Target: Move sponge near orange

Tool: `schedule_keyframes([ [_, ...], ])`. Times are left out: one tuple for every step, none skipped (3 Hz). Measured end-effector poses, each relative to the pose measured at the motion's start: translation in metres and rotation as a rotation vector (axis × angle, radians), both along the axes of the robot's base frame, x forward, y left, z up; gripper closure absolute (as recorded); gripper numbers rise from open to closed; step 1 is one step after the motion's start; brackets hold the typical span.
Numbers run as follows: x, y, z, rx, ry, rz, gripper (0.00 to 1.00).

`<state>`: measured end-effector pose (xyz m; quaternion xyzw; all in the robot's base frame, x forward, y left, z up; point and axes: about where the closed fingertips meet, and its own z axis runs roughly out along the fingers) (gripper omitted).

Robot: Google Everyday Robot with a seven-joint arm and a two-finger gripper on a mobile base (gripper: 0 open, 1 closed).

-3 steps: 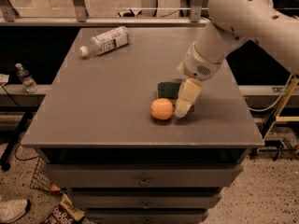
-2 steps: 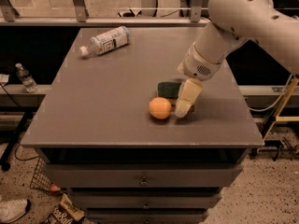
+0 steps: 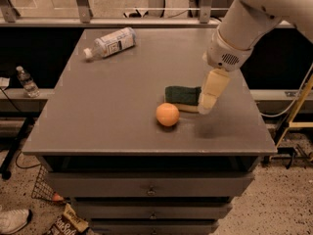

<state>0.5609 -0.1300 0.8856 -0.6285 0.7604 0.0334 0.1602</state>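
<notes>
Sponge [image 3: 182,94] flat on table [image 3: 112,111], just beside orange [image 3: 167,114]. Gripper [image 3: 204,106] at its right end; open, not clasping it. Placing step looks nearly finished; next needs clean lift away, no nudging orange.

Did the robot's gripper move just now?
Yes. The gripper has shifted toward the picture's right and a little up, away from the orange, which stayed put. More of the sponge shows now.
</notes>
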Motion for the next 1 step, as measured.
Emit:
schedule_keyframes([
  [-0.0141, -0.0366, 0.0309, -0.029, -0.046, -0.088, 0.0],
])
